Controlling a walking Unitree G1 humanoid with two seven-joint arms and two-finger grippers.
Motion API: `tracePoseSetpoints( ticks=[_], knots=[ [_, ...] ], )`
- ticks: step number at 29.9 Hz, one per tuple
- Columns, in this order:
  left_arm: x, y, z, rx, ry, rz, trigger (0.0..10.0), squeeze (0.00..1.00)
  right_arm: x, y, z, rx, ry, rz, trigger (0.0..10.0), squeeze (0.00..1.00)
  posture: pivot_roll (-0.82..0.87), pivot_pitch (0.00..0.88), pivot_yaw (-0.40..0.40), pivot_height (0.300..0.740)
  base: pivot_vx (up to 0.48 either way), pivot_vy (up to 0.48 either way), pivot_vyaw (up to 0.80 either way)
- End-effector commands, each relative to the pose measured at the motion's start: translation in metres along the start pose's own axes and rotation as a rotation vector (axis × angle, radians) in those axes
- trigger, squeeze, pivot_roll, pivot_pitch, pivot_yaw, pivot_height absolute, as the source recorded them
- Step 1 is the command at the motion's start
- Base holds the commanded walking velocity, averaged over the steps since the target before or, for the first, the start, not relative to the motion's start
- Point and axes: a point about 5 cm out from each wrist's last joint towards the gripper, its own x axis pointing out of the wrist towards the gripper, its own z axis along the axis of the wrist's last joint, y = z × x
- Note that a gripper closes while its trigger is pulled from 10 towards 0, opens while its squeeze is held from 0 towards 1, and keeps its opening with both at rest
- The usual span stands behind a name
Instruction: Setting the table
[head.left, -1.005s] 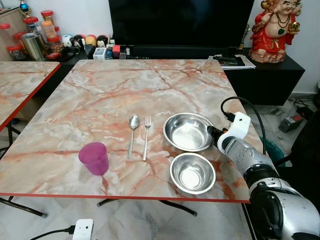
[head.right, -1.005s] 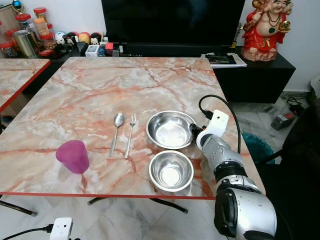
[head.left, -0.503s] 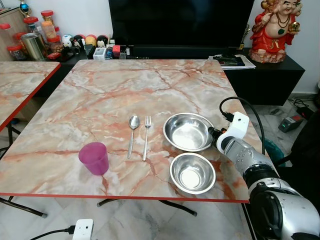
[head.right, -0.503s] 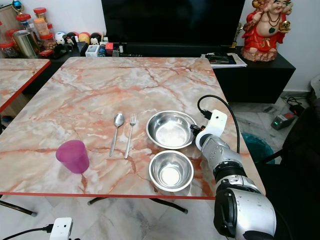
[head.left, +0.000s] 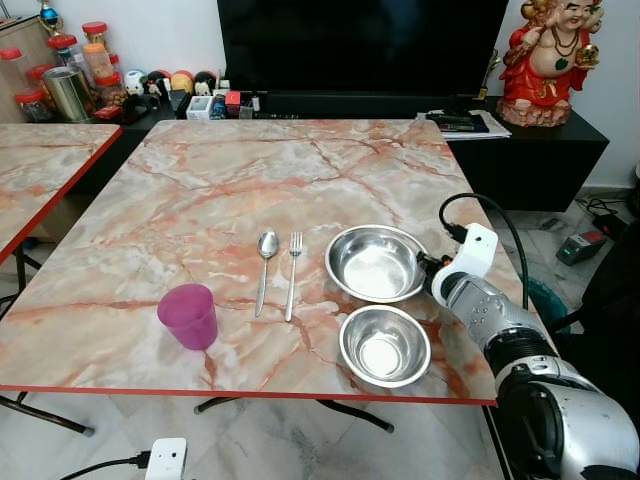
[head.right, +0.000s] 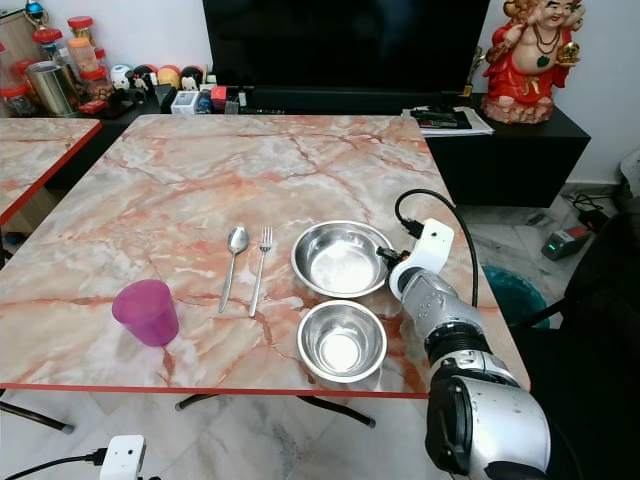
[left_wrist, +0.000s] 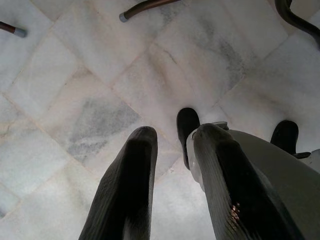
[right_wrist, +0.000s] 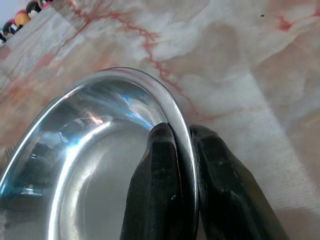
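On the marble table (head.left: 200, 200) a large steel bowl (head.left: 375, 263) sits right of a fork (head.left: 292, 275) and a spoon (head.left: 264, 268). A smaller steel bowl (head.left: 385, 346) lies just in front of it, near the table's front edge. A pink cup (head.left: 189, 315) stands at the front left. My right gripper (right_wrist: 184, 150) is shut on the large bowl's right rim (right_wrist: 176, 115), one finger inside and one outside. My left gripper (left_wrist: 172, 150) hangs over the tiled floor, its fingers a little apart with nothing between them.
A second marble table (head.left: 40, 170) stands to the left. Behind the table runs a black TV cabinet (head.left: 520, 150) with jars, small items, papers and a red figurine (head.left: 545, 60). A black chair (head.left: 610, 300) is at the right edge.
The right gripper and the large bowl have shifted very slightly to the left. Everything else on the table stays put.
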Motion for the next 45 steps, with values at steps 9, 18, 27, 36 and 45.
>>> tracePoseSetpoints(
  ticks=[9,18,27,36,45],
  knots=[
    [0.0,0.0,-0.003,0.006,0.018,-0.003,10.0,0.0,-0.003,-0.01,0.02,-0.027,-0.121,-0.086,0.0,0.0,0.01,0.0,0.001,0.732,0.0,0.0,0.0],
    [0.0,0.0,-0.003,0.005,0.019,-0.002,10.0,0.0,-0.009,-0.003,0.052,0.041,-0.337,-0.041,0.0,0.0,0.01,0.0,0.001,0.732,0.0,0.0,0.0],
    [0.0,-0.003,-0.006,0.006,0.025,-0.008,10.0,0.0,-0.016,0.008,0.072,0.169,-0.505,0.06,10.0,0.0,0.01,0.0,0.0,0.732,0.0,0.0,0.0],
    [-0.004,0.009,-0.012,-0.011,0.034,0.014,10.0,0.0,-0.032,0.027,0.089,0.318,-0.734,0.207,10.0,0.0,0.04,0.0,0.011,0.732,0.0,0.0,0.0],
    [-0.005,0.013,-0.016,-0.043,0.043,0.019,10.0,0.0,-0.048,0.039,0.098,0.374,-0.856,0.31,10.0,0.0,0.04,0.0,0.017,0.732,0.0,0.0,0.0]
  ],
)
